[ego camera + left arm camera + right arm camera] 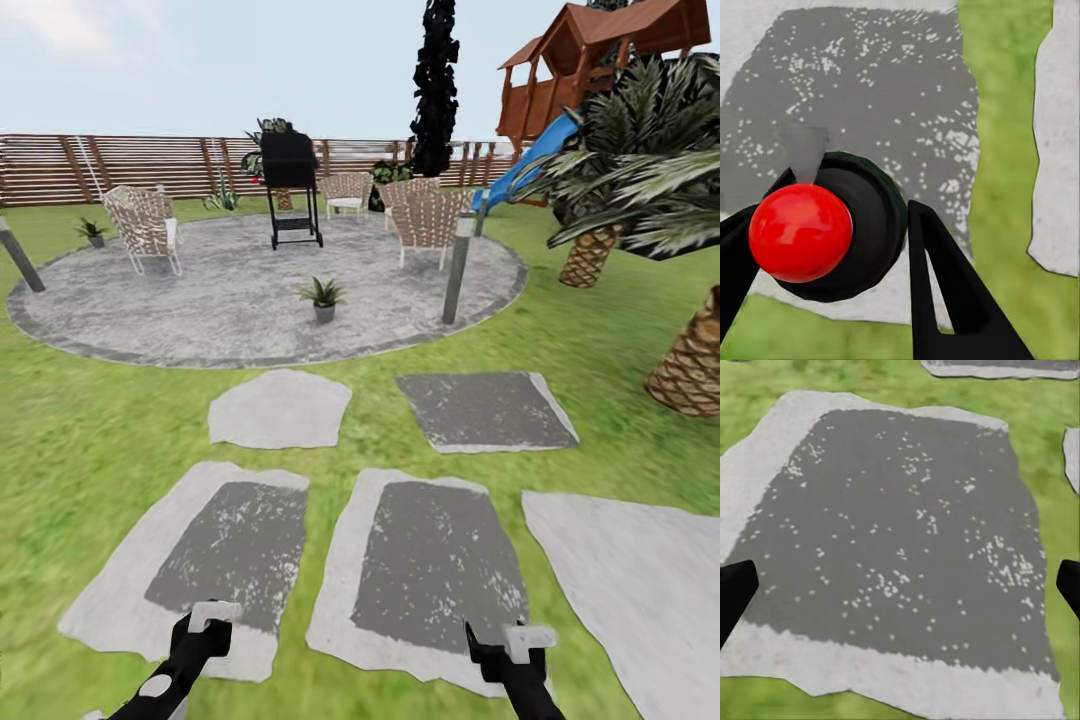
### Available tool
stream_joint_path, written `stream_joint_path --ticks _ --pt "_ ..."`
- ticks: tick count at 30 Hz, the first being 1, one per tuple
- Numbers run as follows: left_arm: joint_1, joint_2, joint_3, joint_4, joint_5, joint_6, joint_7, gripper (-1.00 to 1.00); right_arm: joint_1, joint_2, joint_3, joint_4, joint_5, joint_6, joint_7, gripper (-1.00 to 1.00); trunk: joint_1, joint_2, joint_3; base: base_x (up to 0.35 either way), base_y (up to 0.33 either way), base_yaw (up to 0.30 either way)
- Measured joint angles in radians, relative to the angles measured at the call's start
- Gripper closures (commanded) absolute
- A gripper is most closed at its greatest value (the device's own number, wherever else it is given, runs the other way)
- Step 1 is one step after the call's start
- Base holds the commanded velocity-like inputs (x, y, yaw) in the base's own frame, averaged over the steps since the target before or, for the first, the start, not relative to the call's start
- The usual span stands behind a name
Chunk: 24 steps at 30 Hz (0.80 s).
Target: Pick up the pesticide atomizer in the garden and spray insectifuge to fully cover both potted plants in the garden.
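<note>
Facing the round patio point(200, 320), the robot stands on the grass just in front of it, among the stepping slabs point(430, 560).

One potted plant point(322, 297) sits on the patio near its front edge. The other potted plant point(92, 232) sits at the patio's far left edge, beside a chair point(145, 228). The pesticide atomizer is at the left gripper.

The right gripper point(505, 640) has its jaws wide apart with nothing between them. The left gripper point(207, 622) has the atomizer, a red ball point(801, 232) on a black round thing point(874, 217), between its fingers point(945, 300). I cannot tell if the jaws are squeezing it.

What could go wrong:
- The robot may go to the plants first, and then it has nothing to spray with.
- It could bump the grey post point(458, 270) at the patio's right edge, or the chair.
- Driving too close could tip the little pot over.
- It might mistake the big palm point(690, 360), off to the right of the patio, for a plant to spray.
</note>
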Motion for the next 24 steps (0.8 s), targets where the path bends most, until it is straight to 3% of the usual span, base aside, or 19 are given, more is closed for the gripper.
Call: stream_joint_path --ticks 24 --pt "0.000 0.000 0.001 0.002 0.000 0.000 0.002 1.00 0.000 -0.003 0.001 0.001 0.002 0.000 0.002 -1.00 0.000 0.000 0.000 0.304 0.139 0.003"
